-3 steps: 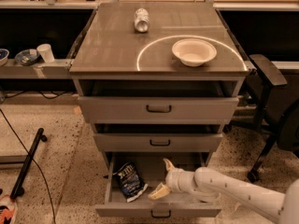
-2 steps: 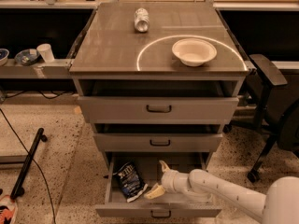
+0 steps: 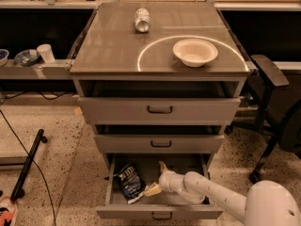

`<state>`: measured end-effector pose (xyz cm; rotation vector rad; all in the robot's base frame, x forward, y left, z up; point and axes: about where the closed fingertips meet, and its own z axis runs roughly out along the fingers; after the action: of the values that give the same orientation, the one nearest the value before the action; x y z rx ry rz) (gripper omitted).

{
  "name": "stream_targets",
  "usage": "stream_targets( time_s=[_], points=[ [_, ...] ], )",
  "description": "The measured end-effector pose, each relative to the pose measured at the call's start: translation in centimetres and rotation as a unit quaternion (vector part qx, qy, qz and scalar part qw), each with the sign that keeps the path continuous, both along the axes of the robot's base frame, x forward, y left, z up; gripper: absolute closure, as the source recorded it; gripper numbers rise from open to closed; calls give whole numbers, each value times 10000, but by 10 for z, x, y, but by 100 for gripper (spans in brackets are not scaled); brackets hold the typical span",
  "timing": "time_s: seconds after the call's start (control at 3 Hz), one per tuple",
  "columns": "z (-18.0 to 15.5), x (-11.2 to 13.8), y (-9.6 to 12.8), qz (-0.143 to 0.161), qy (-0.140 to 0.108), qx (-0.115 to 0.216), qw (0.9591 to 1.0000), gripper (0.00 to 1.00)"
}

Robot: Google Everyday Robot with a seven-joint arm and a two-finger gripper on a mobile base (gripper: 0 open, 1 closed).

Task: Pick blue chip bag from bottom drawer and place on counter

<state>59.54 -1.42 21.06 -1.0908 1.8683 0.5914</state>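
Note:
The blue chip bag (image 3: 129, 179) lies crinkled on the left side of the open bottom drawer (image 3: 160, 212). My gripper (image 3: 156, 178) reaches into the drawer from the right, its fingers spread open. The lower fingertip touches the bag's right edge and the upper one points up beside it. The white arm (image 3: 211, 197) comes from the lower right. The counter (image 3: 108, 51) above has a white arc on it.
A silver can (image 3: 142, 20) and a white bowl (image 3: 195, 52) sit on the counter. The two upper drawers are slightly open. A side shelf (image 3: 33, 69) with cups is at left, an office chair (image 3: 277, 107) at right, and a black pole (image 3: 28, 164) lies on the floor.
My gripper has moved left inside the drawer, from its middle right to the bag's right edge. The bag has not moved.

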Motion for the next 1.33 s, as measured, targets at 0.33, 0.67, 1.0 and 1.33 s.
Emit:
stream_targets(
  time_s=[0.33, 0.67, 1.0, 1.33],
  points=[
    [-25, 5, 15, 54, 102, 44, 9999, 0],
    [-41, 3, 34, 205, 244, 32, 9995, 0],
    [-52, -4, 46, 301, 401, -63, 9987, 0],
    [-60, -9, 58, 407, 571, -145, 9974, 16]
  ],
)
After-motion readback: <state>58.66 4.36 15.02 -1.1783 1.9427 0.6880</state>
